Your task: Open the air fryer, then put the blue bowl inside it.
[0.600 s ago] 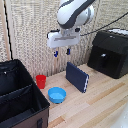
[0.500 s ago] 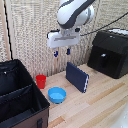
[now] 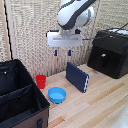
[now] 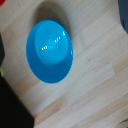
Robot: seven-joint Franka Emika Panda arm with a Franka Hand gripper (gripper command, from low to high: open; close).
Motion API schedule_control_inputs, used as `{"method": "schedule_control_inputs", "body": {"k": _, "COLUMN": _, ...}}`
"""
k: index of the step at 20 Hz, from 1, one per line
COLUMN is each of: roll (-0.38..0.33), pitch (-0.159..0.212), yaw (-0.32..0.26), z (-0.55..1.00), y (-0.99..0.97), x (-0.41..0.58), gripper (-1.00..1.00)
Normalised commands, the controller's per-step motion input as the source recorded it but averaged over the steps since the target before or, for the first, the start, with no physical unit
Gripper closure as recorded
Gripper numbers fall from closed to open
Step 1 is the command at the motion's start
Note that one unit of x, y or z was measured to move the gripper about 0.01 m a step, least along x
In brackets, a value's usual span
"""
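The white, blue-tipped tool [image 3: 63,52] hung open and empty above the round blue plastic bowl [image 3: 57,94], aligned for descent.

A small red cup [image 3: 41,81] stands upright on the light wooden table [image 3: 100,100], just beside a big black fabric case [image 3: 17,97] with open compartments at the exterior view's left. A dark blue flat slab [image 3: 77,77] stands tilted on its edge mid-table. Behind hangs a woven reed screen [image 3: 30,35]
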Motion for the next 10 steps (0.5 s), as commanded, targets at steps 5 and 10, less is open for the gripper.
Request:
{"method": "schedule_control_inputs", "body": {"k": 5, "roll": -0.203, "pitch": -0.079, "yaw": -0.280, "z": 0.08, "y": -0.08, "x": 0.191, "gripper": -1.00}}
{"method": "schedule_control_inputs", "body": {"k": 10, "roll": -0.336, "pitch": -0.062, "yaw": -0.174, "z": 0.02, "y": -0.10, "x": 0.066, "gripper": -1.00}}
